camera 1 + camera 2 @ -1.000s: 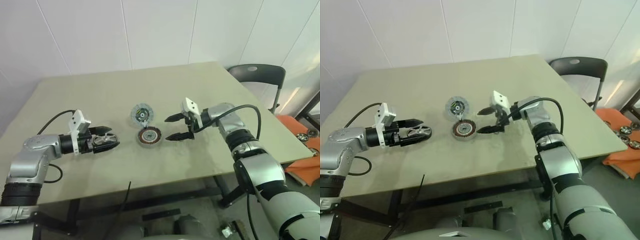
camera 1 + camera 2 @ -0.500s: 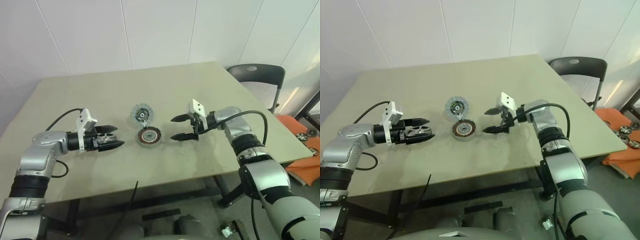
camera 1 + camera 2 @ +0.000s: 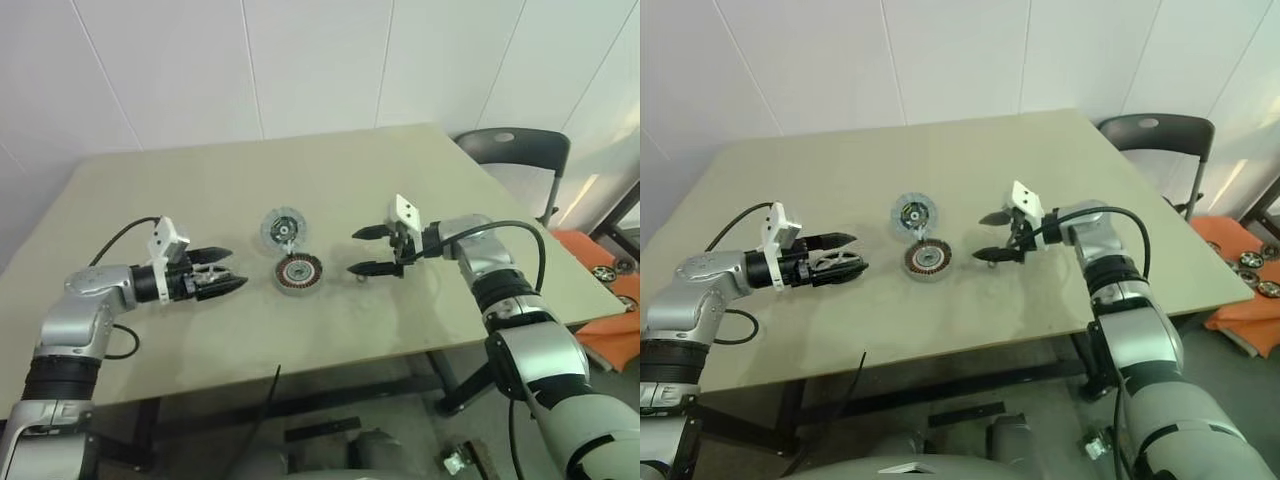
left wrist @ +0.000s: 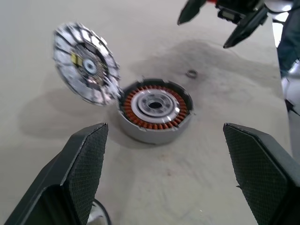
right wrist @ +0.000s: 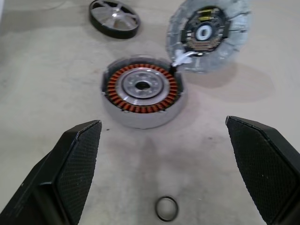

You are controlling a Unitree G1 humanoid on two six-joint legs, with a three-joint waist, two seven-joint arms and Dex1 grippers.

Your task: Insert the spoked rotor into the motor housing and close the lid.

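Locate the table with the left gripper at 9 o'clock of the motor housing and the right gripper at 3 o'clock, both released with fingers spread wide and grasping nothing. Find the motor housing near the table's middle, coils facing up, with the grey lid at its 11 o'clock, tilted, lower edge touching the housing rim. Find the spoked rotor, black-rimmed, flat on the table at 9 o'clock just beside the left gripper's fingers, and a small ring at 3 o'clock between housing and right gripper.
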